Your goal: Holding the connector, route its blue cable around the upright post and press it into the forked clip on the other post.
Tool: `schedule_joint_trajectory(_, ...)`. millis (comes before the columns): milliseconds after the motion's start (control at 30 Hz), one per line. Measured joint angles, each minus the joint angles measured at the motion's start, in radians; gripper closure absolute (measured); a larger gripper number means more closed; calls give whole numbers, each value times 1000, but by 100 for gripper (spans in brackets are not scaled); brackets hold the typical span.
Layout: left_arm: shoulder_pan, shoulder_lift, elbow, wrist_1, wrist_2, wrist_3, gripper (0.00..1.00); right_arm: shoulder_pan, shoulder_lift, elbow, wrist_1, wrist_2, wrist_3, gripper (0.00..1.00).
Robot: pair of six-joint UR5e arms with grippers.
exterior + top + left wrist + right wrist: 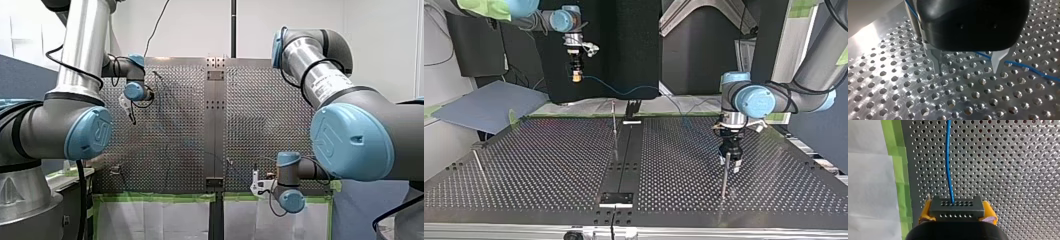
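Note:
My right gripper (958,218) has its yellow pads shut on a dark grey connector (956,207). The blue cable (948,160) runs straight ahead from it over the perforated table. In the top view this gripper (576,75) hangs high at the back left, and the cable (624,91) trails off to the right. My left gripper (968,63) stands open just above the table, with the blue cable (1028,67) lying under and behind its fingers. A thin upright post (911,22) stands beside it. In the top view my left gripper (730,162) is right by that post (724,177).
A second thin post (614,125) rises near the table's centre strip, and a third post (479,165) leans at the top view's left. A dark forked piece (633,106) stands at the far edge. Green tape (899,170) lines the table edge.

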Motion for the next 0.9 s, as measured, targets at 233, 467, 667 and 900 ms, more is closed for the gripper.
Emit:
schedule_joint_trajectory(233, -1, 0, -1, -30, -25, -12, 0, -56, 0, -9, 8, -56, 2, 100)
schedule_joint_trajectory(467, -3, 1, -1, -74, -30, -62, 0, -89, 0, -12, 16, -116, -1, 100)
schedule_joint_trajectory(667, 4, 24, -28, -112, -50, -88, 0, -89, 0, -14, 17, -171, -2, 100)
schedule_joint_trajectory(900, 25, 76, -81, -94, -91, -64, 0, -88, 2, -18, 18, -221, -1, 100)
